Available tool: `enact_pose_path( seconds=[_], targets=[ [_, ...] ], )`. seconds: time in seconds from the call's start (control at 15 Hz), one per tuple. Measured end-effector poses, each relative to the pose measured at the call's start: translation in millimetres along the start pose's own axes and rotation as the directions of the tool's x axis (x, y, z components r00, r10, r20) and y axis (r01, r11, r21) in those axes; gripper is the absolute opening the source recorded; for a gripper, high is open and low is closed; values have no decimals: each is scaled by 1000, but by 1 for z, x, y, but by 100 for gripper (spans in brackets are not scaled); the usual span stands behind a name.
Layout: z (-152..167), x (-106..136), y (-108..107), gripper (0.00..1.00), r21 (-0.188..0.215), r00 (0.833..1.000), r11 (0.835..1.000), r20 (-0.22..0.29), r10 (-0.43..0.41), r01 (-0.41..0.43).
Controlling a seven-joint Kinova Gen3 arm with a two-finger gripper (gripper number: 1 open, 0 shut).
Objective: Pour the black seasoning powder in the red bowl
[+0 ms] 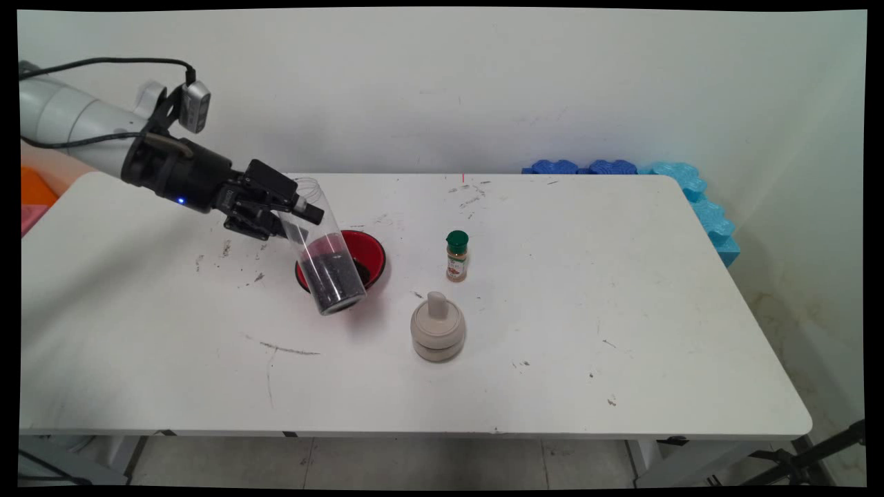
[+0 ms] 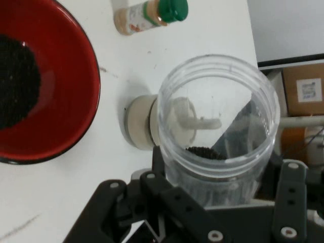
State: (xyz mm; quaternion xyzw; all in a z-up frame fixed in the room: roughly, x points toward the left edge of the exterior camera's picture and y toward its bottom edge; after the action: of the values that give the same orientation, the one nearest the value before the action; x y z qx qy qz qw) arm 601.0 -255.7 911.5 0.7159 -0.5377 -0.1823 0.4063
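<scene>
My gripper (image 1: 298,218) is shut on a clear plastic jar (image 1: 322,248), which leans with its open mouth up and to the left. Black grains fill the jar's lower half. The jar's base hangs over the near left side of a red bowl (image 1: 371,250), which also holds black grains. In the hand view the jar (image 2: 217,126) stands between the fingers of the gripper (image 2: 217,200), mouth toward the camera. The red bowl (image 2: 93,86) with its black grains lies to the left in that view.
A small spice bottle with a green cap (image 1: 456,256) stands right of the bowl. A beige lidded pot (image 1: 437,328) sits nearer, on the white table (image 1: 587,331). Blue foam pieces (image 1: 690,186) lie along the far right corner. An orange object (image 1: 33,188) lies beyond the left edge.
</scene>
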Motion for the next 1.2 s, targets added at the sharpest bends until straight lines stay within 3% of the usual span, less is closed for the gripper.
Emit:
enact_pose_path(
  seconds=[0.2, 0.47, 1.0, 1.2],
  targets=[
    [1, 0, -5, 0, -3, 996, 996, 1, -84, 84],
    [3, -1, -12, 0, -8, 977, 977, 9, -213, 213],
    [11, 4, -22, 0, -24, 909, 909, 12, -416, 416],
    [14, 7, -24, 0, -37, 872, 871, 12, -489, 489]
  ],
)
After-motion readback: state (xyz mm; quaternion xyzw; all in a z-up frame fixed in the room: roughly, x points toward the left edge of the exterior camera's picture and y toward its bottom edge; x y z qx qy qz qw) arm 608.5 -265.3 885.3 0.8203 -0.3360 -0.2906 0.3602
